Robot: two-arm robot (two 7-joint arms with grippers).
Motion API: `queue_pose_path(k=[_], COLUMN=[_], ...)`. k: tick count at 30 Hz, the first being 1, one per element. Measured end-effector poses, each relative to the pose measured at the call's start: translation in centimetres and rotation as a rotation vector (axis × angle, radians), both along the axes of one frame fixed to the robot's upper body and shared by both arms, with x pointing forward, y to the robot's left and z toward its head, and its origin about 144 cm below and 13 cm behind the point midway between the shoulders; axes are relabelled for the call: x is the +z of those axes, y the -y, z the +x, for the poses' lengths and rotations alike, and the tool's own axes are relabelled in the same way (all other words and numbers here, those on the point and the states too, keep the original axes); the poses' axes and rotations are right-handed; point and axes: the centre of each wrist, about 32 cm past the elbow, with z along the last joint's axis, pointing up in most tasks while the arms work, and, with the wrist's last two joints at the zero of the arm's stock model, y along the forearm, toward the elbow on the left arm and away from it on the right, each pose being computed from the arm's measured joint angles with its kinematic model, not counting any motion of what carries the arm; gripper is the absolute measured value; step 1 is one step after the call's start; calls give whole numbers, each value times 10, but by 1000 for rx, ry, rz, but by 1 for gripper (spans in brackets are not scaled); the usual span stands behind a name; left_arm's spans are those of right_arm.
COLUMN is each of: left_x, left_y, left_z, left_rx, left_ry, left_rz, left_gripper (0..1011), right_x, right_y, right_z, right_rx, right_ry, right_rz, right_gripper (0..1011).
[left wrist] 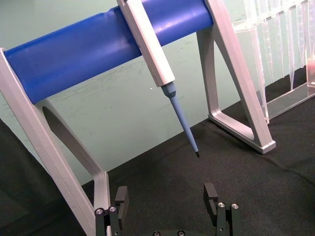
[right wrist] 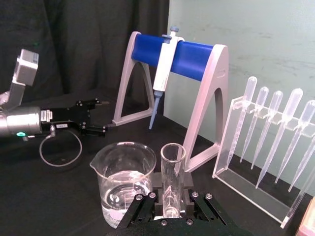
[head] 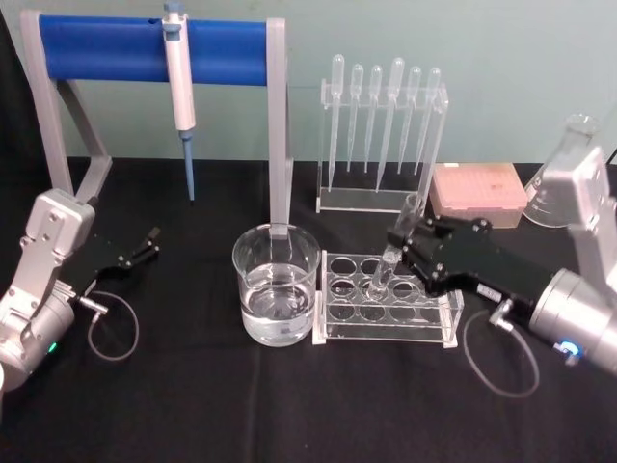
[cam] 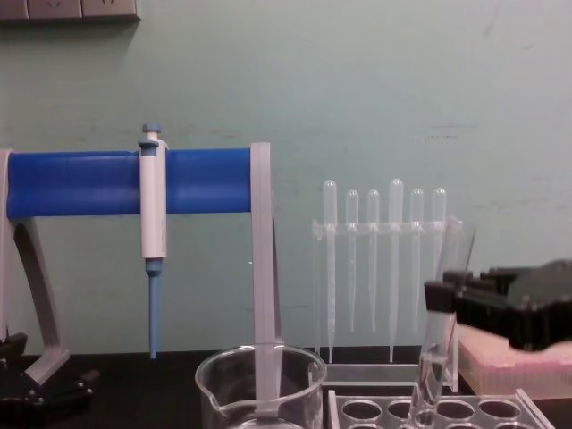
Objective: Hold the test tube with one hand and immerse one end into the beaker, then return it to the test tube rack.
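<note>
So right now I'm holding the test tube [head: 386,270] in my right gripper [head: 401,241], with the fingers [right wrist: 188,186] clamping narrow around the glass partway up its length, below the open rim. The tube is leaning a bit rather than standing straight, and its rounded end is down in a hole in the second row from the back of the rack [head: 386,334]. I can't tell whether it's resting on the rack floor or hanging just off it. The beaker [head: 254,299] is sitting just beside the rack on my left side, part full of clear liquid. The tube is thin, stiff glass, so I'm treating it as light, slick and very breakable. I'm guessing a squeeze that's too hard could crack it and one that's too soft would let it slide through the pads. I'm thinking the mid-upper spot I'm on is the right place, since it's leaving the lower part free to dip without my fingers going near the liquid. The tilt is what's bugging me, because dragging it sideways against the hole's edge could lever the glass, so I'm planning on going straight up first. A wet tube will be even more slippery coming back. My left gripper [head: 145,246] is sitting parked low over the table [head: 193,405] off to the left, fingers spread wide, holding nothing.
</note>
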Motion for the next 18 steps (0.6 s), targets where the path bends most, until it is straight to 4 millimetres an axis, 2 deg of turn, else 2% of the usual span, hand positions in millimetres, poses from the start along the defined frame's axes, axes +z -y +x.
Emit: queue_pose_path(k=[18], left_x=[0], left_y=[0], left_z=[0], left_rx=[0], left_ry=[0], left_rz=[0], left_gripper=[1000], right_x=[79], right_y=[8], right_z=[17], right_rx=[56], right_ry=[-72], right_rz=[-69], right_gripper=[222])
